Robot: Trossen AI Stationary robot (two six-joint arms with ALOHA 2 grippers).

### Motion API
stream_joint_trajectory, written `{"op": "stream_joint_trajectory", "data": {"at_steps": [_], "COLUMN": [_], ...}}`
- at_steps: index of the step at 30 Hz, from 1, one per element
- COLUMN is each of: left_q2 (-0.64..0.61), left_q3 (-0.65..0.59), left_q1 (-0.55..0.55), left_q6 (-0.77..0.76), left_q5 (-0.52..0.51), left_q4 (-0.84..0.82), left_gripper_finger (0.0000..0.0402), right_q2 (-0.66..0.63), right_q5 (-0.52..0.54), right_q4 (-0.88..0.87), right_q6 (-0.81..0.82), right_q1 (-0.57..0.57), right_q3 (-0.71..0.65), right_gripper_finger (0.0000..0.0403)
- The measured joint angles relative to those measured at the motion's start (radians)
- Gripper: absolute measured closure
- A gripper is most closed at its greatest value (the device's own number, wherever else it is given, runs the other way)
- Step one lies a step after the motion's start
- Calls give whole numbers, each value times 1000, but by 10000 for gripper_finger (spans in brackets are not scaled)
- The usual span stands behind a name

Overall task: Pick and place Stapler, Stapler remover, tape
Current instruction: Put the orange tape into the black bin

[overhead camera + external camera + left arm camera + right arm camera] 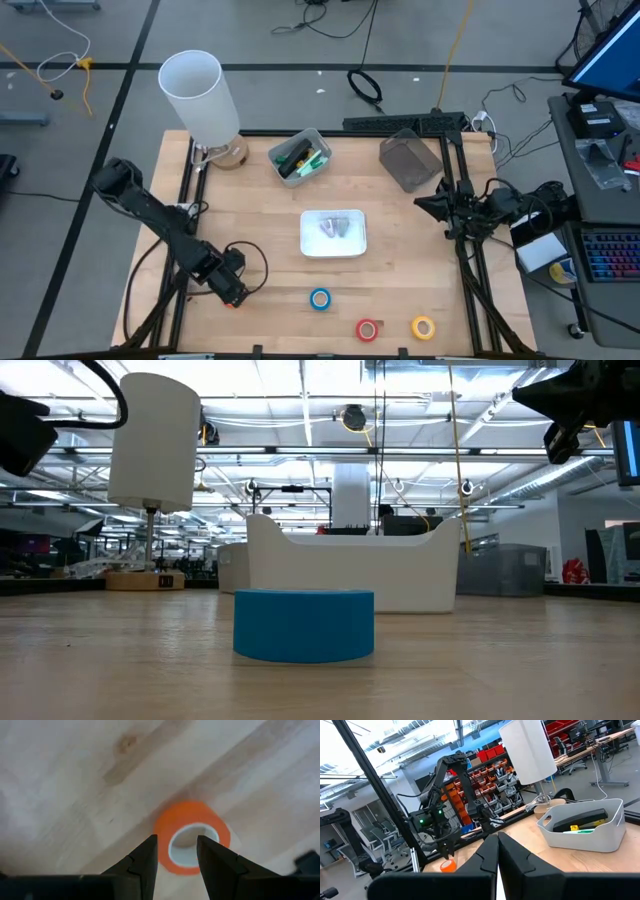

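An orange tape roll (pixel 190 837) lies flat on the wood near the table's near-left part (pixel 232 303). My left gripper (pixel 177 847) is open and points down right over it, one finger over the roll's rim and one over its pale hole. The right wrist view shows a small gap between the left gripper (pixel 445 852) and the roll (pixel 447 866). Blue tape (pixel 320 298), red tape (pixel 368 329) and yellow tape (pixel 423 327) lie flat along the near edge. A black stapler (pixel 585 820) lies in a white bin (pixel 300 157). My right gripper (pixel 498 840) waits, shut, at the table's right edge (pixel 445 208).
A white tray (pixel 333 233) with a small grey thing in it sits mid-table, just beyond the blue tape (pixel 304 623). A clear box (pixel 410 160) stands far right and a white lamp (pixel 200 95) far left. Bare wood lies between the left gripper and the tray.
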Motion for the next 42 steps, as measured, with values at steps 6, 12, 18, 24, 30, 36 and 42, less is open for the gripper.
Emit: {"op": "stream_joint_trajectory", "data": {"at_steps": [6, 12, 18, 24, 30, 36, 42], "left_q2": [49, 88, 124, 184, 187, 152, 71], "left_q3": [0, 0, 0, 4, 1, -4, -4], "left_q1": [-5, -6, -22, -28, -14, 15, 63], "left_q6": [3, 36, 44, 45, 39, 34, 73], "left_q5": [-11, 42, 39, 49, 50, 40, -45], "left_q4": [3, 10, 12, 34, 42, 65, 227], "left_gripper_finger": [266, 266, 266, 266, 321, 365, 365], "right_q2": [0, 0, 0, 0, 0, 0, 2], "right_q5": [0, 0, 0, 0, 4, 6, 6], "right_q4": [0, 1, 1, 1, 1, 5, 5], "right_q6": [2, 2, 2, 2, 2, 2, -16], "right_q1": [0, 0, 0, 0, 0, 0, 0], "right_q3": [0, 0, 1, 1, 1, 2, 2], "right_gripper_finger": [403, 403, 403, 403, 403, 403, 403]}}
